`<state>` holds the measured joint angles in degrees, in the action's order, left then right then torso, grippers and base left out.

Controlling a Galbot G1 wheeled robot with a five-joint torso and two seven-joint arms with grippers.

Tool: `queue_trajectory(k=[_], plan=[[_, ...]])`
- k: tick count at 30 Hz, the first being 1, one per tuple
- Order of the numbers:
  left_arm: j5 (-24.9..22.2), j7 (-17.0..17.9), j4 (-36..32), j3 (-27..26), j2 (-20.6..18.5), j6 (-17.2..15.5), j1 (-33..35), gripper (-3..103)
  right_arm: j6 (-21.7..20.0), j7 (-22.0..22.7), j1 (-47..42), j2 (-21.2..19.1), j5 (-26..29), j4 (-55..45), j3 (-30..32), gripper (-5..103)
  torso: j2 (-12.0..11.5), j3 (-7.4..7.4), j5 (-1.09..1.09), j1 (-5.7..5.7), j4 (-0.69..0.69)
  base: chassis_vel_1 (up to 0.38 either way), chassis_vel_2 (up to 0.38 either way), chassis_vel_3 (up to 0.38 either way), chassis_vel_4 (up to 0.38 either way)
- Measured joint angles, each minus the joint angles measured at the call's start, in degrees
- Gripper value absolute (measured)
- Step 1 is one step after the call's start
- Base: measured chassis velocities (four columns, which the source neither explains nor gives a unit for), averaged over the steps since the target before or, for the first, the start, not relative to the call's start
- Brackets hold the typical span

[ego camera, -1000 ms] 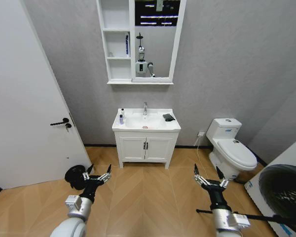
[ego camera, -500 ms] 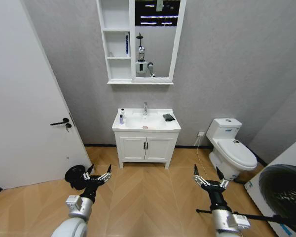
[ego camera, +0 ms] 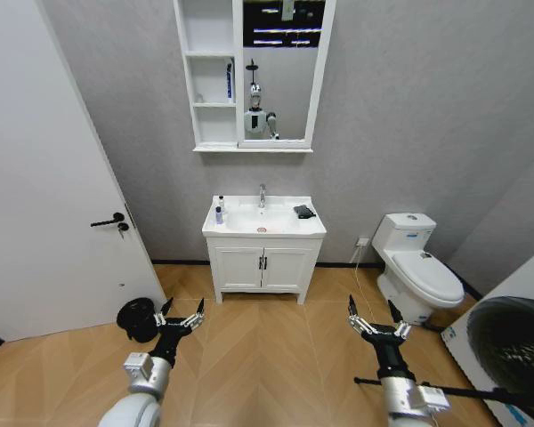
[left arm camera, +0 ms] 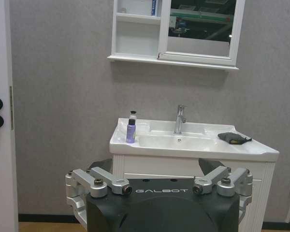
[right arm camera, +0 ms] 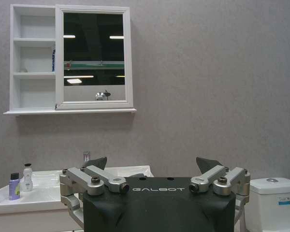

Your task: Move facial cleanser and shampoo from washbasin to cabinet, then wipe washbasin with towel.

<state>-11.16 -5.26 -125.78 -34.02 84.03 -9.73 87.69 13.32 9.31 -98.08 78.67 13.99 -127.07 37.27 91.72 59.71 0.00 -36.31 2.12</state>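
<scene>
Slightly advanced, left gripper (ego camera: 181,317) and right gripper (ego camera: 373,317) hover spread, toilet (ego camera: 419,272) beside washbasin (ego camera: 263,220).

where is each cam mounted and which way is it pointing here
Head view: on the robot's head, looking forward and down at the washbasin and cabinet; left gripper and right gripper, both open, higher than the washbasin top.
Left wrist view: on the left arm, facing the washbasin with the towel; its own gripper shows.
Right wrist view: on the right arm, facing the wall; its own gripper shows.
All three views share the washbasin and cabinet.
</scene>
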Motion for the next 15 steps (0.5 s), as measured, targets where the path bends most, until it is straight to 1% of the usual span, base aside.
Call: queue_trajectory(k=[6, 12, 14, 15], plan=[[0.4, 0.0, 0.0, 0.3, 0.2, 0.0, 0.3, 98, 0.3, 0.0, -0.1, 0.1, 0.0, 0.0, -0.1, 100, 0.0, 0.0, 0.0, -0.01, -0.01, -0.128, 0.111, 0.136, -0.124], [0.8, 0.0, 0.0, 0.8, 0.3, 0.1, 0.3, 98, 0.7, 0.0, -0.5, 0.0, 0.1, 0.1, 0.2, 100, 0.0, 0.01, 0.01, -0.04, 0.01, -0.203, 0.226, 0.228, -0.222], [1.1, 0.0, 0.2, 1.3, 0.5, 0.1, 0.2, 98, 0.8, 0.0, -0.6, 0.0, 0.2, 0.1, 0.3, 100, 0.0, 0.0, -0.01, -0.03, -0.03, -0.262, 0.263, 0.251, -0.268], [1.1, 0.0, 0.2, 1.3, 0.5, 0.1, 0.2, 98, 0.8, 0.0, -0.6, 0.0, 0.2, 0.1, 0.3, 100, 0.0, 0.0, -0.01, -0.03, -0.03, -0.262, 0.263, 0.25, -0.268]])
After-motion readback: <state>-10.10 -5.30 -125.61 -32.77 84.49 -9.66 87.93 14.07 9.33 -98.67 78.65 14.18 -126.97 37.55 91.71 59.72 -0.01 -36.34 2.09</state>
